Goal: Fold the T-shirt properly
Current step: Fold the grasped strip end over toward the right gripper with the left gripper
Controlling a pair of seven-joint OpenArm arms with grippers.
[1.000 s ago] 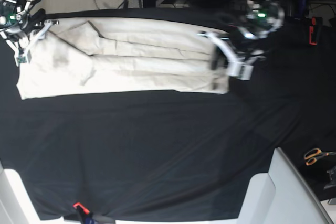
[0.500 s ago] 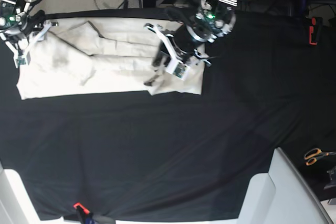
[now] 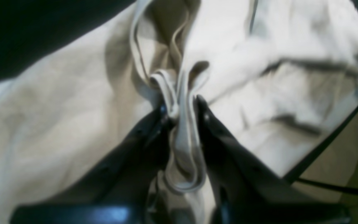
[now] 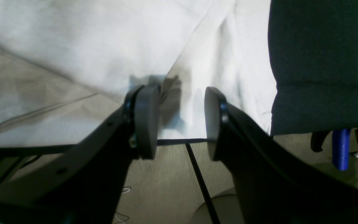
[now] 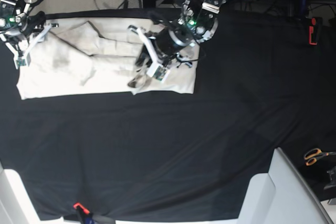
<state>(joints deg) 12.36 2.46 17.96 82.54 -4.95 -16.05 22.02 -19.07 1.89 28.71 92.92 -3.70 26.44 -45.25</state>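
The cream T-shirt (image 5: 63, 66) lies as a long folded band across the far left of the black table cloth (image 5: 168, 145). My left gripper (image 5: 144, 74) hangs over the band's middle, shut on a bunched fold of the shirt's right end, which is doubled back over the rest. In the left wrist view the cloth (image 3: 57, 124) is pinched between the dark fingers of the left gripper (image 3: 180, 105). My right gripper (image 5: 29, 45) stands open at the shirt's far left end. In the right wrist view the right gripper (image 4: 179, 121) holds nothing, with the T-shirt (image 4: 73, 40) beneath it.
Orange-handled scissors (image 5: 315, 156) lie at the right edge. White bins (image 5: 294, 192) stand at the front right and another white bin (image 5: 10, 198) at the front left. A red clip (image 5: 79, 205) sits on the front edge, a red item (image 5: 313, 30) at the far right.
My left gripper has carried the shirt's right end leftward over the rest of the shirt, so the band is shorter. The right arm has not moved.
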